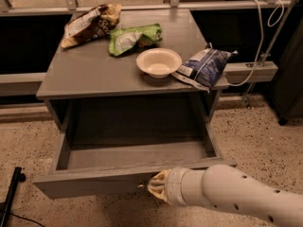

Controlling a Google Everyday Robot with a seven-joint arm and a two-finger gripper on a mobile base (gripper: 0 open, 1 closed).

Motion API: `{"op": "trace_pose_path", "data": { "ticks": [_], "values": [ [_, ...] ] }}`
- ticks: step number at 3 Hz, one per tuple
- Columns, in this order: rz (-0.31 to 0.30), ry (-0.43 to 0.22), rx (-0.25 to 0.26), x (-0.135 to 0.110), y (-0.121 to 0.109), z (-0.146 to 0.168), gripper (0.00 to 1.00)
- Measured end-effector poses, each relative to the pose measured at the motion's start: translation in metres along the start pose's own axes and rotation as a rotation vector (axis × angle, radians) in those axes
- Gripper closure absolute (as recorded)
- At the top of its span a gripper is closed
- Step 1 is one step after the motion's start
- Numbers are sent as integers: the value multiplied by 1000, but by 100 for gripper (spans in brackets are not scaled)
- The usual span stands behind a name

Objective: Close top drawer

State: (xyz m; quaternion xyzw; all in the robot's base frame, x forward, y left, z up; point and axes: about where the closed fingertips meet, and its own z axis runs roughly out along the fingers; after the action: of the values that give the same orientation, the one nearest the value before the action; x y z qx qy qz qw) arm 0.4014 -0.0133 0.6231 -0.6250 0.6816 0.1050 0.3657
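- Speckled floor (265, 136): runs under and around the cabinet; a black stand-like object (12, 193) sits on it at the lower left edge of the view
- Grey cabinet (94, 70): stands in the centre of the view; its flat top carries three snack bags and a bowl; the cavity below the top is exposed
- Top drawer (90, 186): pulled well out of the cabinet toward the camera; interior visible and bare; its wide flat front panel lies near the bottom of the view, well forward of the cabinet top's front edge
- Robot arm (236, 195): white, rounded, with small dark holes; enters from the lower right corner and reaches left to the drawer front
- Blue snack bag (204, 67): lies at the right front corner of the top, partly overhanging the edge, touching or just beside the bowl
- Green snack bag (134, 38): lies behind the bowl, near the middle of the top
- Brown snack bag (91, 25): lies at the rear left of the top, just left of the green bag
- White bowl (158, 62): upright, between the green and blue bags
- Gripper (155, 186): tan-tipped, set against the outer face of the drawer front, just right of the knob; it is closed
- Knob (140, 187): small, round, metal; sits on the drawer front right at the gripper tip
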Motion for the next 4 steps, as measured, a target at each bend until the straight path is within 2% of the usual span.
{"op": "trace_pose_path", "data": {
  "ticks": [1,2,3,4],
  "values": [
    [-13,-5,61,2,-15,4,100],
    [-45,-2,104,14,-30,16,100],
    [-45,-2,104,14,-30,16,100],
    [-58,1,123,15,-47,27,100]
  ]
}}
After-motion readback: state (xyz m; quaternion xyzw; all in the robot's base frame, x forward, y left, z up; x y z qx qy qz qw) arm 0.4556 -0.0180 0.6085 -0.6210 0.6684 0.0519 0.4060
